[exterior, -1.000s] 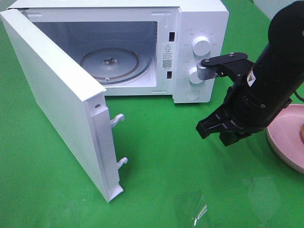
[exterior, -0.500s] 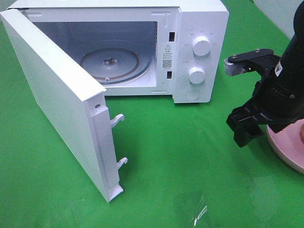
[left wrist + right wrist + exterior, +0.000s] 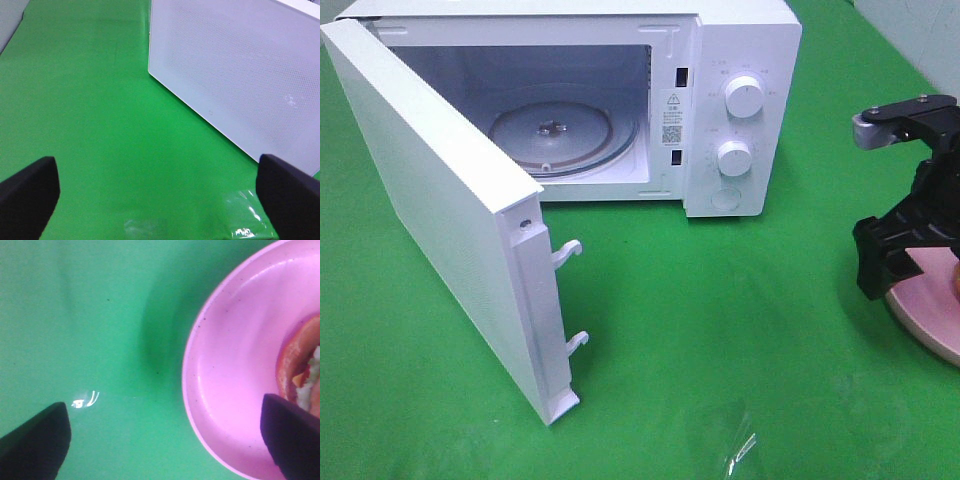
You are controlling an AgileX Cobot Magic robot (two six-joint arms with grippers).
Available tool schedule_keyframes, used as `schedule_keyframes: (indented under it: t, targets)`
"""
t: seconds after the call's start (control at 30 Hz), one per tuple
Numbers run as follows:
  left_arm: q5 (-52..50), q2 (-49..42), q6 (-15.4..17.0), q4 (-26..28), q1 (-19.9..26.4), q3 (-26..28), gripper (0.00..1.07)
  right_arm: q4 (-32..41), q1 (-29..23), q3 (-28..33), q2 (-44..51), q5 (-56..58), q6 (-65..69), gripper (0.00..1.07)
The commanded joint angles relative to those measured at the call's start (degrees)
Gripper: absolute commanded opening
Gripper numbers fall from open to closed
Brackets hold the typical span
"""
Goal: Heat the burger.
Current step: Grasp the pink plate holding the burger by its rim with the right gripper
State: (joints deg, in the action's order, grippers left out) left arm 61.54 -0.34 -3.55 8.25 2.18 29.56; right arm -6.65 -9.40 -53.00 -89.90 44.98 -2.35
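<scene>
Microwave (image 3: pixel 620 100) door stands wide open, so go for the pickup. Pink plate (image 3: pixel 230 380) sits well right of it, with the burger (image 3: pixel 300 360) on it. Centre the right gripper (image 3: pixel 165 440) over the bun before you descend. It is spread wide, empty, over the plate's rim. Left gripper (image 3: pixel 160 195) is also spread and empty.

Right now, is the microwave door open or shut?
Open. The microwave door is swung wide, its latch hooks stand clear of the body, and the glass turntable shows inside.
</scene>
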Motion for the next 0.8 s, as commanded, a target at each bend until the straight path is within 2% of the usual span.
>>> schedule_keyframes:
  t: [0.03, 0.13, 0.8]
  targets:
    - [-0.2, -0.9, 0.2, 0.5, 0.2, 0.0, 1.01, -0.2, 3.1, -0.3, -0.3, -0.2, -2.4, 0.97]
    - [-0.2, -0.9, 0.2, 0.5, 0.2, 0.0, 1.01, 1.6, 4.1, -0.3, -2.7, -1.0, -3.0, 0.96]
    - [-0.2, -0.9, 0.2, 0.5, 0.2, 0.0, 1.01, 2.0, 4.1, -0.2, -12.7, -9.4, -2.9, 0.92]
